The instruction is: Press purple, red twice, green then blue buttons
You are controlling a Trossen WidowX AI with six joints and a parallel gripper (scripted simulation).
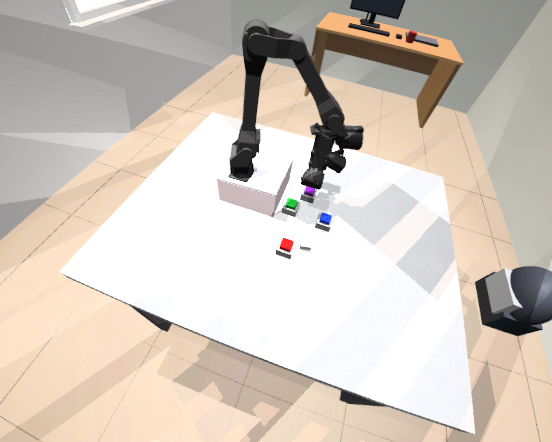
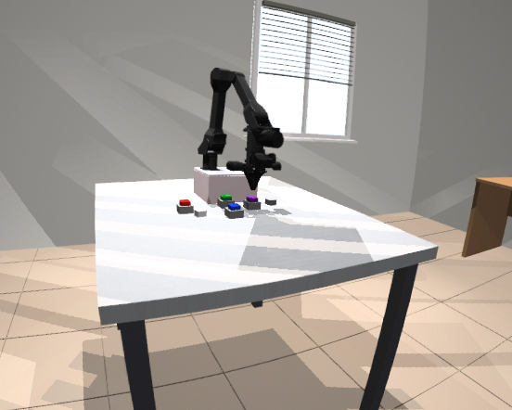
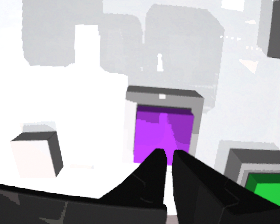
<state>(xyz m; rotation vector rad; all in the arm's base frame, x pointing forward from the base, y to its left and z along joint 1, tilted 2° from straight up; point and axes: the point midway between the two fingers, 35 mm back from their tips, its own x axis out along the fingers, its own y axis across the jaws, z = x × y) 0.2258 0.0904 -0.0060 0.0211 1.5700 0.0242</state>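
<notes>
- My gripper (image 3: 168, 158), fingers pressed together on nothing, hangs point-down just above the purple button (image 3: 163, 136), the first in my sequence.
- Left to right on the table (image 2: 139, 260): the red button (image 2: 185, 202) stands apart, then green (image 2: 225, 198), blue (image 2: 234, 207) and purple clustered before the base block.
- To press well, I judge a straight, centred descent until it bottoms out, keeping off the green neighbour.
- Whether my tips touch the cap yet is hard to tell; the small pale blocks nearly vanish against the white top.

A wooden desk (image 1: 385, 47) holds a monitor (image 1: 377, 10), keyboard (image 1: 369, 29) and red mug (image 1: 411, 36).
</notes>
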